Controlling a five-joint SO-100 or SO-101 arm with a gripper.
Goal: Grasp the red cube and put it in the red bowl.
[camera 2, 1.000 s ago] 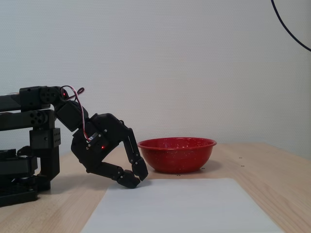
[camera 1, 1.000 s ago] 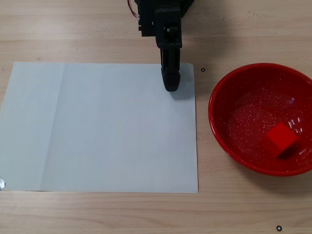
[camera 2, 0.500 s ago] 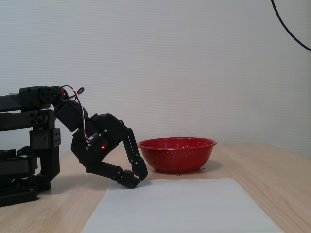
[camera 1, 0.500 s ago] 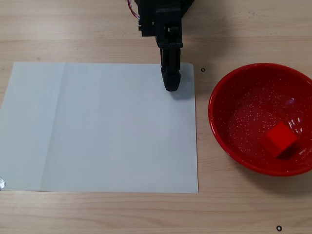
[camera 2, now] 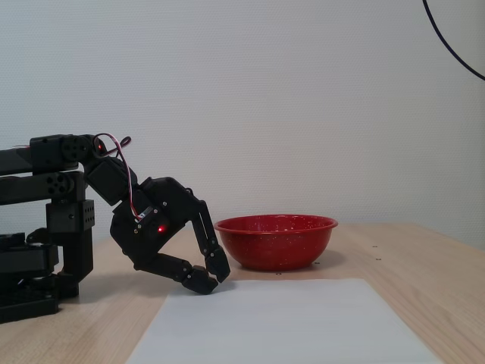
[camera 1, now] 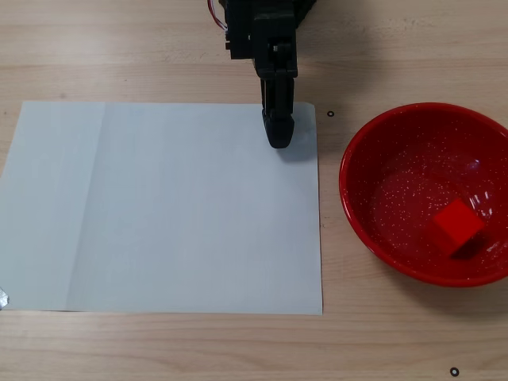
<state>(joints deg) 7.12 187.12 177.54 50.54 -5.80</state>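
Note:
The red cube (camera 1: 456,225) lies inside the red bowl (camera 1: 373,159), toward its lower right, in the fixed view from above. From the side, the bowl (camera 2: 276,241) stands on the table and its wall hides the cube. My black gripper (camera 1: 278,140) is shut and holds nothing, its tips resting low over the top edge of a white paper sheet (camera 1: 167,206), well left of the bowl. In the side fixed view the gripper (camera 2: 214,279) hangs folded down from the retracted arm, fingertips together just above the paper.
The white sheet (camera 2: 280,322) covers much of the wooden table (camera 1: 159,48). The arm's base and folded links (camera 2: 45,227) stand at the left of the side view. Small black marks (camera 1: 330,113) dot the table.

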